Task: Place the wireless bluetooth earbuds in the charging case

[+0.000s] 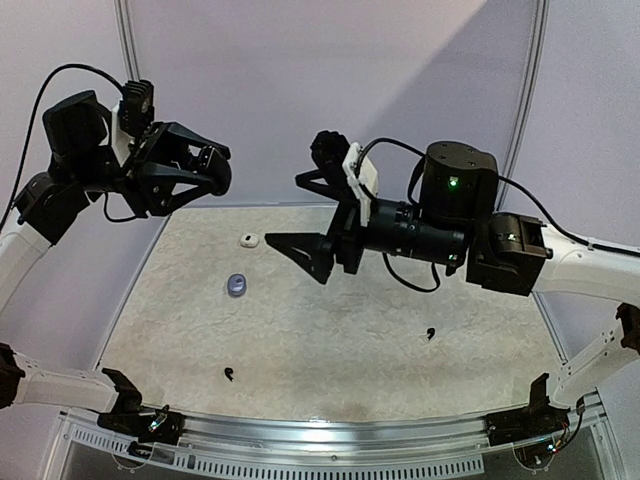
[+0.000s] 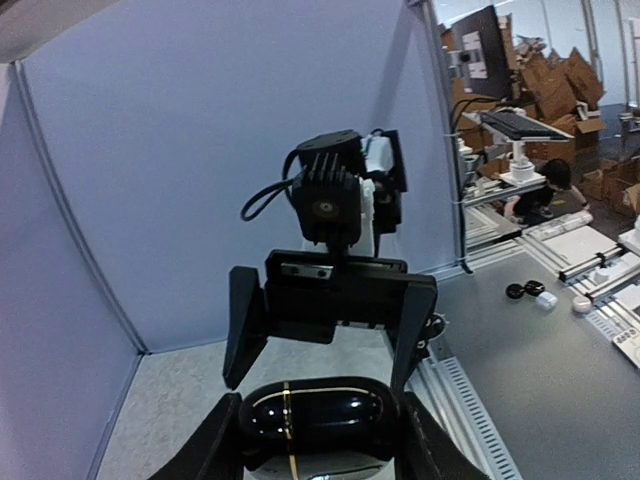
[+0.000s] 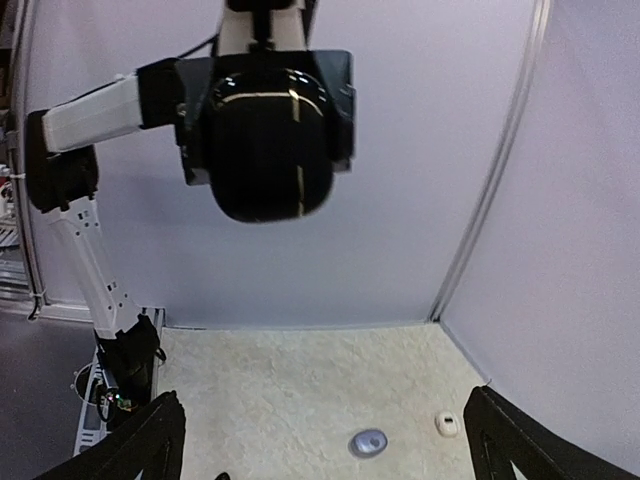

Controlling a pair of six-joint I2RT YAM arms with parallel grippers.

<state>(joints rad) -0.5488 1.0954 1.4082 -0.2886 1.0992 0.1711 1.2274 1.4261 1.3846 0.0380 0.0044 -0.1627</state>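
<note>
My left claw [image 1: 218,168] grips the black charging case [image 3: 265,140] high over the far left, its long axis across the fingers; I cannot tell its contents. My right claw [image 1: 290,212] stands wide, facing it. One black earbud [image 1: 230,375] lies near left on the worktop [image 1: 330,320], the other black earbud [image 1: 430,333] at the right.

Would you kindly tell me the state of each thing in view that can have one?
left gripper: shut on the charging case, raised.
charging case: lid looks closed, held in the air.
right gripper: open, empty.
black earbuds: two, loose on the table, not in the case.
white piece: loose on the table.
silvery piece: loose on the table.
</note>
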